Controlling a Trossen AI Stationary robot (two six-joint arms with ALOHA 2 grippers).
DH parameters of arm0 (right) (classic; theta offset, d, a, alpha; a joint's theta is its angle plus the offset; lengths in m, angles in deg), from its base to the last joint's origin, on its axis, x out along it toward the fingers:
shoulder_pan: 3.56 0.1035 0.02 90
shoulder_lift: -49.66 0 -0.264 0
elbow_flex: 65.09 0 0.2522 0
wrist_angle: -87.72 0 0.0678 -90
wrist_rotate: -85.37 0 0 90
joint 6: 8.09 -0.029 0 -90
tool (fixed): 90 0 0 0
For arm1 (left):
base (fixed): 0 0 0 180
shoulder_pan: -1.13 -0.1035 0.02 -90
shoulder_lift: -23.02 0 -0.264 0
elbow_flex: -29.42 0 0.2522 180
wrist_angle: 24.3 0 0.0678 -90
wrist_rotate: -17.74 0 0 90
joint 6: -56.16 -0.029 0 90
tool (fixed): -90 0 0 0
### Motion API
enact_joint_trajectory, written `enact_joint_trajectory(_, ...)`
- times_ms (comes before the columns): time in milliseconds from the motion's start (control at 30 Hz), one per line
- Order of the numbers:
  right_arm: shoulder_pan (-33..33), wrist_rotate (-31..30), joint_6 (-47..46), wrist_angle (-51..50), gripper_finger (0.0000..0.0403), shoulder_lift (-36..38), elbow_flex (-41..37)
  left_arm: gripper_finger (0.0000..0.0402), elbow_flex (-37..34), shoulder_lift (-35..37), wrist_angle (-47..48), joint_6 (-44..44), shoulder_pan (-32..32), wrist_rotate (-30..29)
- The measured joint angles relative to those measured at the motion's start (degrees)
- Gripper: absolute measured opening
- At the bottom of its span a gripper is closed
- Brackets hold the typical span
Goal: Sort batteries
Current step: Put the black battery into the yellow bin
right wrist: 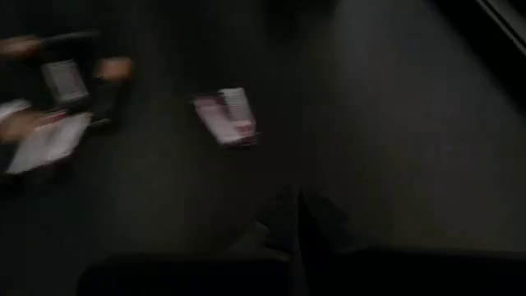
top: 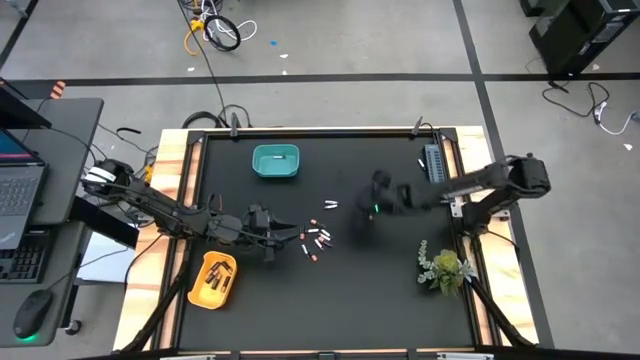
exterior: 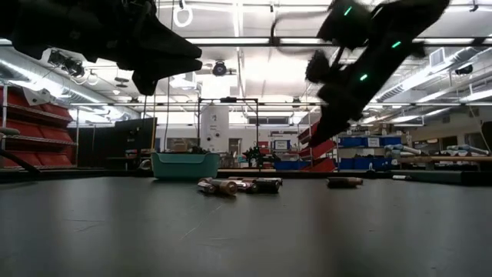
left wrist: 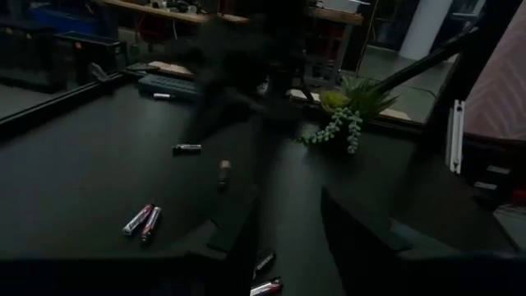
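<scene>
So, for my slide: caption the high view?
Both arms over loose batteries, teal bin behind, yellow bin front-left.

- The left arm reaches in from the left edge of the worktop (top: 400, 300), stretched low and nearly level toward the middle.
- The left hand (top: 283, 233) points toward the centre; its two dark fingers (left wrist: 362, 238) stand parted with a clear gap between them, and nothing shows in that gap.
- The right arm comes from the right edge, bent at the elbow, forearm running toward the middle.
- The right hand (top: 366, 207) is raised above the surface and tilted downward, blurred; its fingers (right wrist: 316, 218) are pressed together, gripping nothing visible.
</scene>
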Motion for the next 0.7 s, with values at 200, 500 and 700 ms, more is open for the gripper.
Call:
enact_joint_trajectory(200, -11.27, 8.86, 5.27, 0.05, 0.0003, -1.2, 0.03, 0.0147, 0.0, 0.0, 0.37, -0.96, 0.47, 1.69)
enact_joint_trajectory(500, -16.22, 15.91, 8.01, 4.91, 0.0001, -10.71, 0.05, 0.0147, 0.0, 0.0, -0.2, -4.48, 0.34, 1.65)
enact_joint_trajectory(700, -16.44, 15.49, 7.78, 7.03, 0.0, -13.27, 0.29, 0.0147, 0.0, 0.0, -0.98, -3.94, 0.45, 1.65)
